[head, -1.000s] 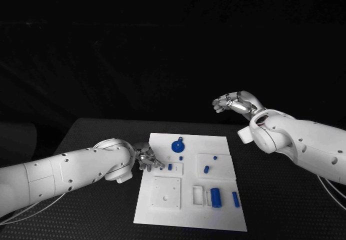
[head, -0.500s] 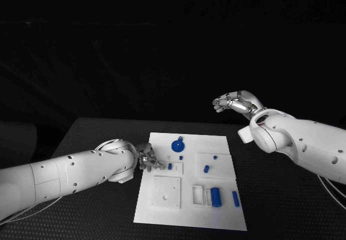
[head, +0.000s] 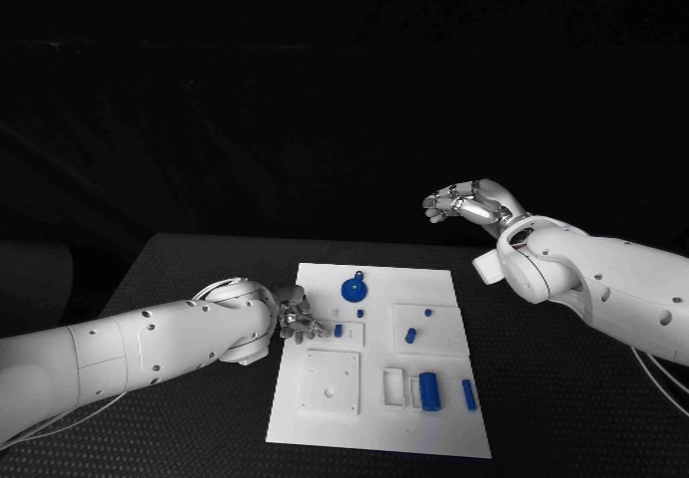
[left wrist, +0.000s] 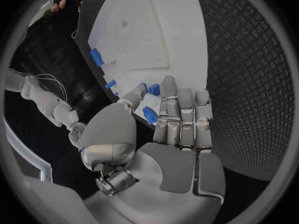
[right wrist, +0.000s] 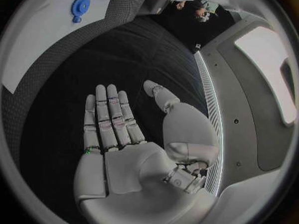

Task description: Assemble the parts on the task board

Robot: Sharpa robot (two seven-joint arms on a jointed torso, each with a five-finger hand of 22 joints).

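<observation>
Partly hidden, our left hand [head: 298, 319] hovers fingers together at the task board [head: 377, 418]; it grips nothing. Right hand [right wrist: 121, 134] spreads flat above the black table [head: 560, 398].

Left arm is stretched in low across the table, wrist bent. Left hand [head: 299, 317] is held with fingers [left wrist: 185, 115] straight and side by side, thumb spread; nothing is seen gripped. Right arm is raised, elbow bent, forearm angled up. Right hand [head: 467, 205] is kept high off the table, palm flat, fingers [right wrist: 109, 115] extended together, thumb splayed, nothing held.
</observation>
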